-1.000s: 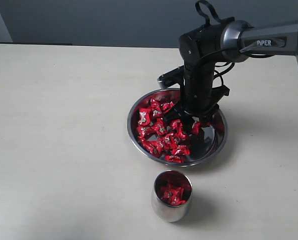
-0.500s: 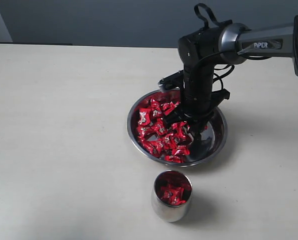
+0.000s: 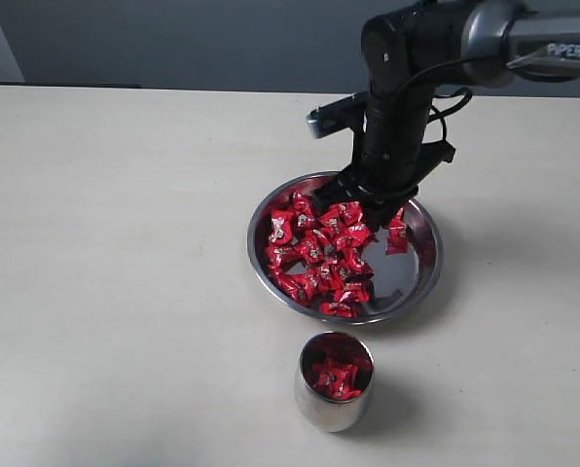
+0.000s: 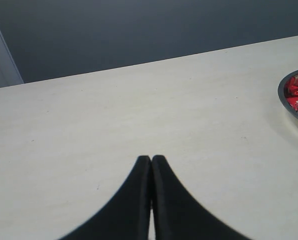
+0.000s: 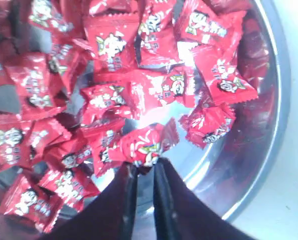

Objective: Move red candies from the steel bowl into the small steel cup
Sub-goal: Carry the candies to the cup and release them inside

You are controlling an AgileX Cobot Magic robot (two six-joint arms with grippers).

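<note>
The steel bowl sits mid-table with a heap of red candies mostly in its left half. Above the heap hangs my right gripper, pointing down, shut on one red candy pinched at the fingertips. More candies and the bowl's rim lie below it in the right wrist view. The small steel cup stands in front of the bowl with a few red candies inside. My left gripper is shut and empty over bare table, far from the bowl's edge.
The pale tabletop spreads wide to the left of bowl and cup. A dark wall runs behind the table's far edge. One candy lies apart on the bowl's right side.
My right gripper has risen out of the candy heap and shifted slightly toward the bowl's back, carrying one candy. Bowl, cup and left gripper stay put.
</note>
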